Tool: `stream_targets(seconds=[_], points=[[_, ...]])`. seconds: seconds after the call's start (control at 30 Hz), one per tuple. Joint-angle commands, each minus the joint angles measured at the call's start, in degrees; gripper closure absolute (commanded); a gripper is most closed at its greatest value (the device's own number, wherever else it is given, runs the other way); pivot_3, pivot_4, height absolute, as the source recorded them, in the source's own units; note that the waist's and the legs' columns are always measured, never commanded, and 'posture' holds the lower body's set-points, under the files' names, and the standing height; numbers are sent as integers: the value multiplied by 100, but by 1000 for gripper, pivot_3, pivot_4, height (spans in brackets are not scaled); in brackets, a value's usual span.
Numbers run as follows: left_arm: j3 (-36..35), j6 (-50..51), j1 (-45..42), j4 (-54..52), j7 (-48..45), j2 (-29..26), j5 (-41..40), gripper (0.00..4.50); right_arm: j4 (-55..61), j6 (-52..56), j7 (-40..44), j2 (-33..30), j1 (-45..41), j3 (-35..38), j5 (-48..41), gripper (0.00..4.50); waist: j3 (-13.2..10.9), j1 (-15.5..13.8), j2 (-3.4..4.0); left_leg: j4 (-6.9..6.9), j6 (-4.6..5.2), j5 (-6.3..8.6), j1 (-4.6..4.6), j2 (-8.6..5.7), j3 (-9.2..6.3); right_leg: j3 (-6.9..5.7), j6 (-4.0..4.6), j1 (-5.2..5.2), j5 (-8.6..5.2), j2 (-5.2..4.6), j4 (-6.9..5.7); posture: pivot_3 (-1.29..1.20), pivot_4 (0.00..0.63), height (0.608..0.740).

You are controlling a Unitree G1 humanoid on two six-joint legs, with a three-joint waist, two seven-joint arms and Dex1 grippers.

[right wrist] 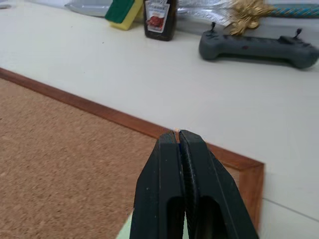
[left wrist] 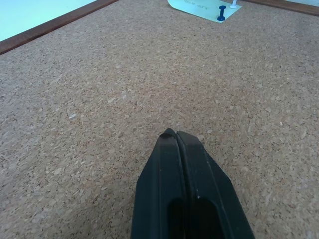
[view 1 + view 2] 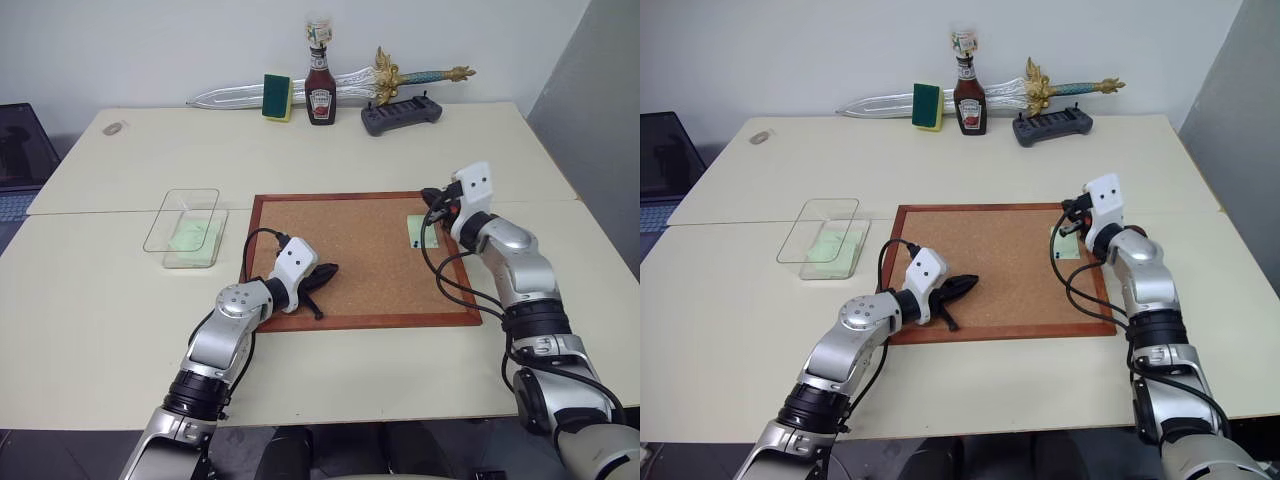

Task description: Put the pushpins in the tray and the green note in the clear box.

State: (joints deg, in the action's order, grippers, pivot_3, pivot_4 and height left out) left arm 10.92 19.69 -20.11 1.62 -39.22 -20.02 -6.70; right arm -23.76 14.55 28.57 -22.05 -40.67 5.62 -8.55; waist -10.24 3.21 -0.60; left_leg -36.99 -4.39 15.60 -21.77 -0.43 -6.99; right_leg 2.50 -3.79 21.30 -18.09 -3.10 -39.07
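Note:
The green note [image 3: 420, 232] lies on the corkboard's [image 3: 370, 270] right side, with a blue pushpin [image 2: 221, 12] standing in it. My right gripper [image 3: 433, 205] hovers just above the note's far end. It is shut, and a tiny pushpin [image 1: 177, 133] shows as a pale and blue sliver pinched at its fingertips. My left gripper [image 3: 328, 272] rests shut and empty on the cork near the board's left side. The clear box [image 3: 160, 225] sits left of the board, with something pale green inside. The tray is out of view.
Along the table's back edge stand a ketchup bottle [image 3: 321, 90], a green-and-yellow sponge [image 3: 277, 96], a toy sword [image 3: 350, 82] and a dark controller [image 3: 401, 113]. A laptop [image 3: 20, 150] sits at the far left.

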Motion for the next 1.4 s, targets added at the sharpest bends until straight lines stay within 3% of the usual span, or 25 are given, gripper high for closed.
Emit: stream_targets(seconds=[0.03, 0.33, 0.97, 1.33, 1.4], points=[[166, 215, 215, 102, -3, -9, 86, 4500, 338, 235, -263, -273, 159, 321, -44, 4463, 0, -3, 0, 0, 0, 0, 0, 0, 0, 0, 0, 0, 0, 0, 0, 0, 150, 740], [207, 183, 221, 98, -29, 13, 86, 4500, 98, 407, -700, -711, 452, 372, 292, 4463, 11, -5, 19, 0, 1, 0, 0, 0, 7, 6, 0, 0, 0, 0, 1, 0, 150, 740], [253, 118, 245, 96, -84, -13, 115, 4500, -474, 439, -878, -939, 427, 202, 660, 4463, 14, -5, 24, 0, 1, 0, 1, 0, 9, 7, 0, -2, 0, 0, 2, 0, 150, 740], [256, 117, 253, 80, -90, -27, 126, 4500, -430, 503, -808, -929, 434, 214, 656, 2346, 15, -5, 25, 1, 1, 0, 1, 0, 10, 7, 0, -3, 0, 0, 3, 0, 150, 740], [255, 116, 258, 76, -92, -31, 126, 4500, -353, 548, -805, -934, 436, 257, 618, 2217, 15, -5, 25, 1, 1, 0, 1, 0, 9, 7, 0, -3, 0, 0, 3, 0, 150, 740]])
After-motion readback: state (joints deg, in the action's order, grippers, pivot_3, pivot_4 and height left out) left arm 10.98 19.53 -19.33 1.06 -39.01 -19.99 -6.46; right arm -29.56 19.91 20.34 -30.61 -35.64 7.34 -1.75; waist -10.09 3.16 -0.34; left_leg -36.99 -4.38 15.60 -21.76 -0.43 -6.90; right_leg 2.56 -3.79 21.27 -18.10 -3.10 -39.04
